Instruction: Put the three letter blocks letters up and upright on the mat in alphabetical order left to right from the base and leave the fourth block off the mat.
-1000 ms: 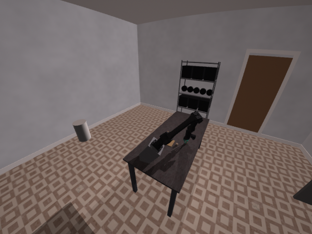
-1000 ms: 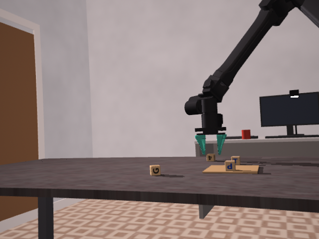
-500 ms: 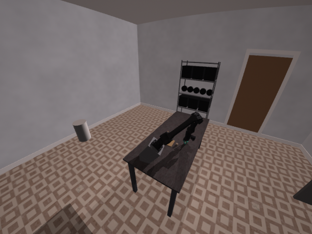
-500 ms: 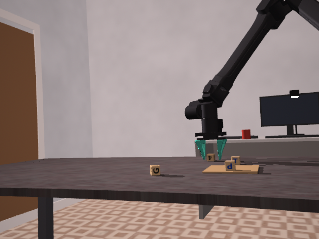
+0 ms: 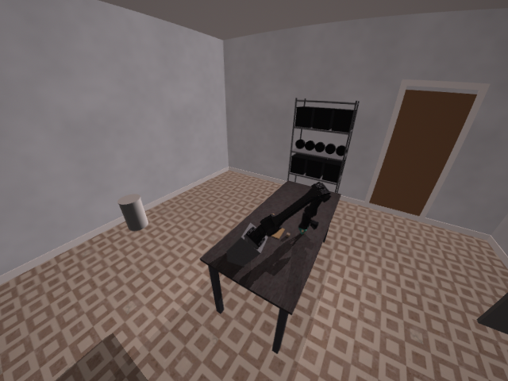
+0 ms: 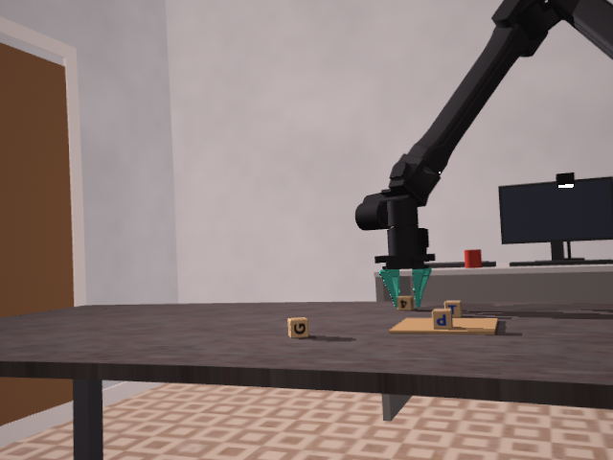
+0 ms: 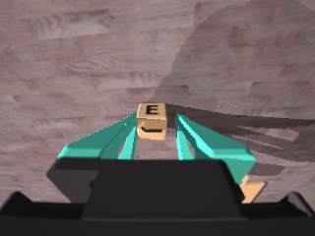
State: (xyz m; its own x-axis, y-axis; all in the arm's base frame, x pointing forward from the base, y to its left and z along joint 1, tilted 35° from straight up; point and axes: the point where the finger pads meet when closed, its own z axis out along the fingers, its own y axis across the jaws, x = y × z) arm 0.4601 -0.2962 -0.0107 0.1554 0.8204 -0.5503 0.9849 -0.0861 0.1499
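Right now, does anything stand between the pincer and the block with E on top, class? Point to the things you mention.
Nothing visible does: the wrist view shows the E block (image 6: 404, 303) (image 7: 152, 121) framed by the pincer's (image 5: 302, 230) (image 6: 406, 306) (image 7: 157, 116) parted fingers, with no other object between them.

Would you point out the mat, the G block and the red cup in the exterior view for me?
Mat (image 6: 411, 327): exterior view, bare top surface, left part.
G block (image 6: 298, 328): exterior view, face with the G.
Red cup (image 6: 472, 259): exterior view, middle of its side.
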